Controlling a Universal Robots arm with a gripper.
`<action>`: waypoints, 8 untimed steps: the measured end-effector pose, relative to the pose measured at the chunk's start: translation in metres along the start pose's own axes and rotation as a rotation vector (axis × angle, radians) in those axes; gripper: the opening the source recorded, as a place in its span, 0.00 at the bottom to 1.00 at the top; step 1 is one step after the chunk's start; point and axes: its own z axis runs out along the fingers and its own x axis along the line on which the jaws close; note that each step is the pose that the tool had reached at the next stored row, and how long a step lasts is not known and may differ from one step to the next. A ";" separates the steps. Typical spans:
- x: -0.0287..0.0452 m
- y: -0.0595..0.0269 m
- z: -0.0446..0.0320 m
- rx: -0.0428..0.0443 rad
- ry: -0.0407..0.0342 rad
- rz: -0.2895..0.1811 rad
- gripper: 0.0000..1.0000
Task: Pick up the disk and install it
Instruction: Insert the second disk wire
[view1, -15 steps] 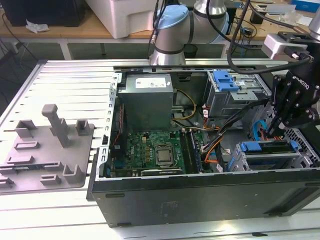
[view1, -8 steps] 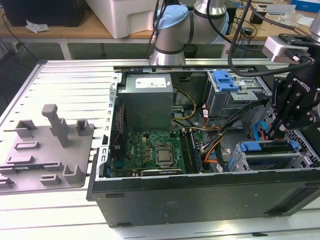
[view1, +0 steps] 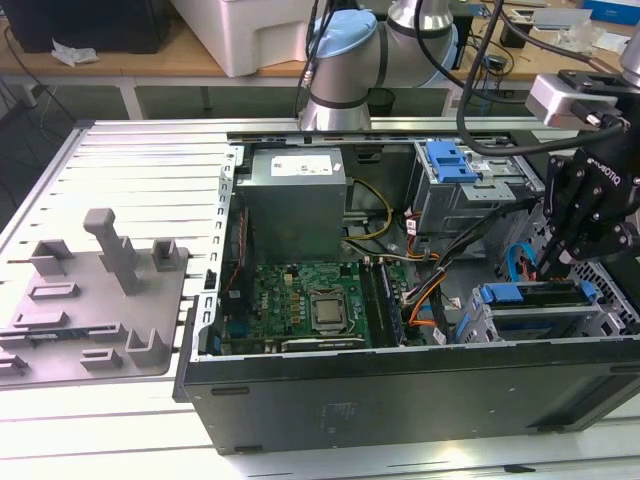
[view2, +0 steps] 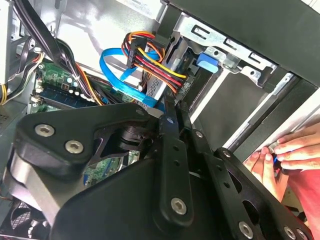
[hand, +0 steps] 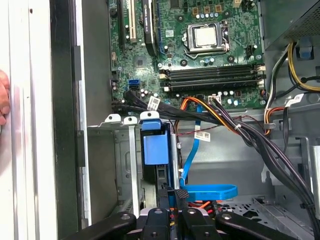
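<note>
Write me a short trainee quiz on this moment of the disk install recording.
1. True or false: the computer case lies open, with its motherboard exposed.
2. In the exterior view, the gripper hangs over:
A. the grey fixture plate on the table
B. the drive cage at the exterior view's right, where the blue-framed disk sits
C. the power-supply box
3. In the second wrist view, what appears just outside the case wall, apart from the robot?

Key: 1 true; 2 B; 3 a person's hand.
</note>
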 end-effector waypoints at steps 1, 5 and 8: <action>0.0001 0.0000 0.0001 0.0000 0.0001 0.000 0.16; 0.0007 -0.0003 0.0007 0.0000 0.0002 0.000 0.16; 0.0009 -0.0003 0.0012 0.0000 0.0003 0.000 0.16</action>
